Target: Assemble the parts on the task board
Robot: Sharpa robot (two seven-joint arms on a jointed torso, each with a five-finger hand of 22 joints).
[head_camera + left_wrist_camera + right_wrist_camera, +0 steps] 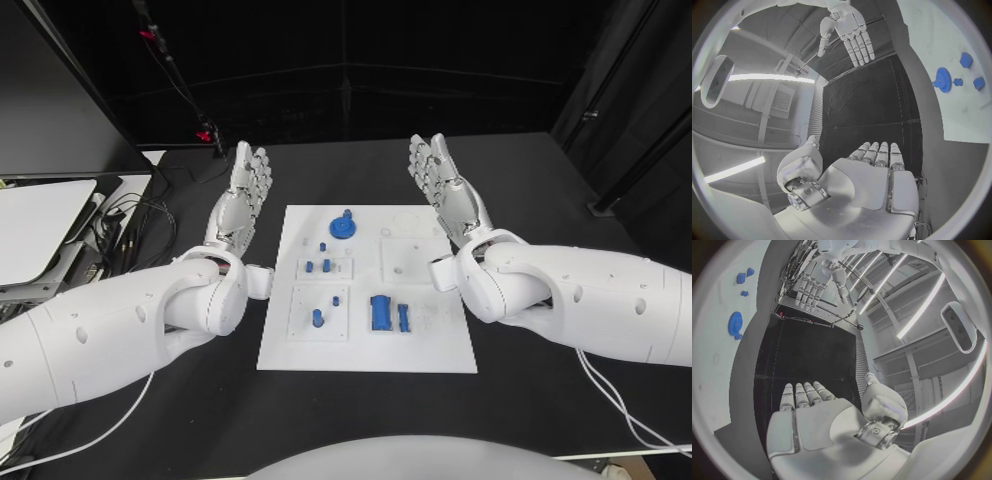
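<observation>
table (361, 420): black, board sits mid-table
board (433, 350): white plate, flat, between the two hands
left hand (242, 195): just beside board's left edge, fingers straight and side by side, pointing away from robot, holds nothing, touches no part
right hand (444, 195): over board's far right corner, fingers straight, slightly apart, holds nothing
block (381, 312): biggest blue part, near-centre of board, a thinner blue piece just beside it on its right
gear (343, 226): blue, round, far end of board, left of centre; also seen in left wrist view (942, 80)
small parts (326, 266): blue pegs in a cluster mid-left of board, more nearer the robot on left side
</observation>
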